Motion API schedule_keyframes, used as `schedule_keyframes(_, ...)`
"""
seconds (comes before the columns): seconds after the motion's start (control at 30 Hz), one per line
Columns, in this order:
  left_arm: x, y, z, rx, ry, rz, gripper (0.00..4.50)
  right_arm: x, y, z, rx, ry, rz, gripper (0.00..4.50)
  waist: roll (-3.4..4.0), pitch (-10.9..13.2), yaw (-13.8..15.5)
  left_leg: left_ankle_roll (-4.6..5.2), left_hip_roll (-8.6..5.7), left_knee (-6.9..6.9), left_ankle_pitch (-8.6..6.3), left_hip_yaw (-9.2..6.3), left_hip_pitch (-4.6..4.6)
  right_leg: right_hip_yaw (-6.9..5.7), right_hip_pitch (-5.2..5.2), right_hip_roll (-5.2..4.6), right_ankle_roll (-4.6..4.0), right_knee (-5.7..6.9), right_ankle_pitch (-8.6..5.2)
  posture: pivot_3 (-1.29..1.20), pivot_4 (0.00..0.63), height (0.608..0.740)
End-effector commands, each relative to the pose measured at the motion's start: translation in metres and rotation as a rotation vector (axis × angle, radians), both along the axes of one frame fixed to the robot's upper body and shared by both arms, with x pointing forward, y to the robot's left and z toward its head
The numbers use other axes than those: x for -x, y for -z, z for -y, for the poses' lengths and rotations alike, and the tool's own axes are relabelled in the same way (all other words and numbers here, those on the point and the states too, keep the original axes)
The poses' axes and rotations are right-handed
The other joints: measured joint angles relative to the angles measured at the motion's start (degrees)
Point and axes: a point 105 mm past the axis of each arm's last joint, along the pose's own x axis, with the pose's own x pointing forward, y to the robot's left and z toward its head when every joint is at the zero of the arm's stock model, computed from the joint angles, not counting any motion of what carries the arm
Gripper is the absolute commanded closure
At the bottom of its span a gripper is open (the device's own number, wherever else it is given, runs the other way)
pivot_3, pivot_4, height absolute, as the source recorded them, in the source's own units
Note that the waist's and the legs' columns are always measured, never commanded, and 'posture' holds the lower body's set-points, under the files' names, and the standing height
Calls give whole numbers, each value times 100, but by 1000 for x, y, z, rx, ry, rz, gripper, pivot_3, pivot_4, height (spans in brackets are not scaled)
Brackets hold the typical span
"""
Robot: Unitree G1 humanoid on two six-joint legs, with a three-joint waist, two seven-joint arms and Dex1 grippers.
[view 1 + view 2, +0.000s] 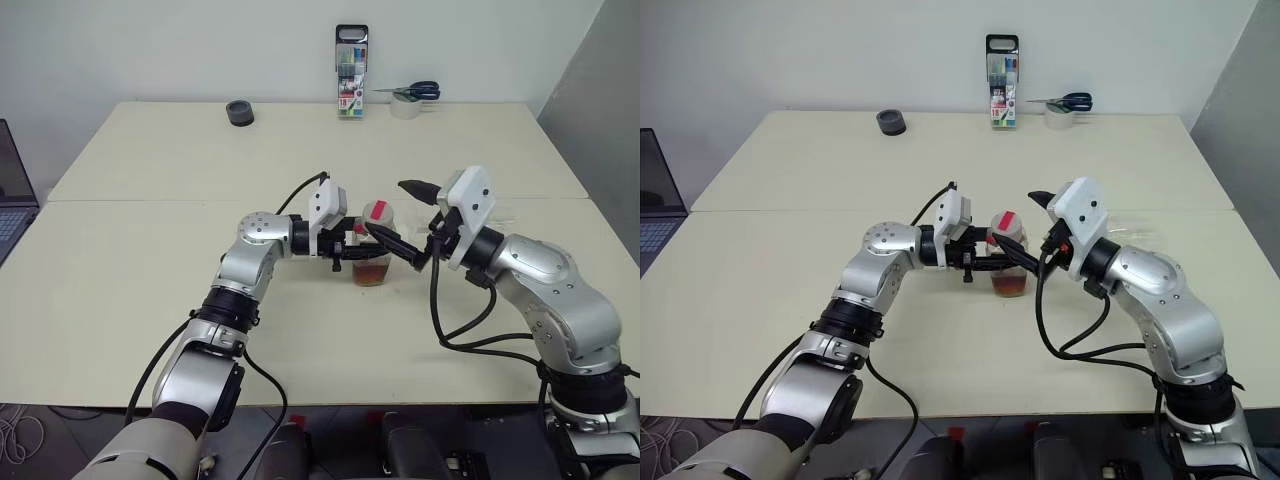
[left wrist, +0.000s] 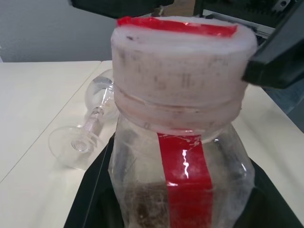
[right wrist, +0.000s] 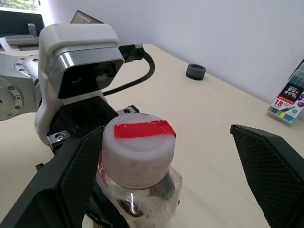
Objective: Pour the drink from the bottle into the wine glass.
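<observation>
the bottle [image 1: 373, 250] is held up by the left end effector above the worktop [image 1: 150, 260] near its middle, between the left end effector [image 1: 352, 250] and the right end effector [image 1: 408, 222]. the wine glass [image 2: 88, 124] lies on its side beyond the bottle, to its right.

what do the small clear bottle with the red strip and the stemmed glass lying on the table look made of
Small clear bottle with the red strip: likely thin plastic, with cloudy, scuffed walls; its whitish cap looks matte.
Stemmed glass: glass or hard clear plastic, smooth and glossy with bright highlights; the look leaves it open.

head pair: overhead-forward | wrists: close, opposite sides of bottle [image 3: 138, 156]
</observation>
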Motion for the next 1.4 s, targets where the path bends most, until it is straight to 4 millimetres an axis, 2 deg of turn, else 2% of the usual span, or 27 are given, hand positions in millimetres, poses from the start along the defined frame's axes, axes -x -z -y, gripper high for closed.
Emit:
schedule_keyframes(0.03,5,-17,1,19,38,65,2721,1,-16,25,-20,95,45,0,0,0,0,0,0,0,0,1,0,1,0,0,0,0,0,0,150,740)
schedule_keyframes(0.33,3,-22,1,36,35,48,2721,29,-19,-1,-8,-73,1,0,0,0,-2,8,2,-1,-4,2,1,1,0,3,0,0,0,0,150,740)
schedule_keyframes(0.53,3,-22,2,35,40,46,2721,20,-21,-14,-7,-63,25,0,0,0,-4,8,2,0,-5,2,2,0,0,4,0,1,0,0,150,740)
schedule_keyframes(0.87,4,-21,1,29,39,51,2721,10,-17,-17,-68,-57,-28,0,0,0,-2,2,2,-1,-1,1,1,1,0,2,0,0,0,0,150,740)
schedule_keyframes(1.4,7,-18,0,14,50,64,2721,14,-16,-17,-59,-106,-63,0,0,0,-2,5,2,0,-3,1,1,0,0,2,0,0,0,0,150,740)
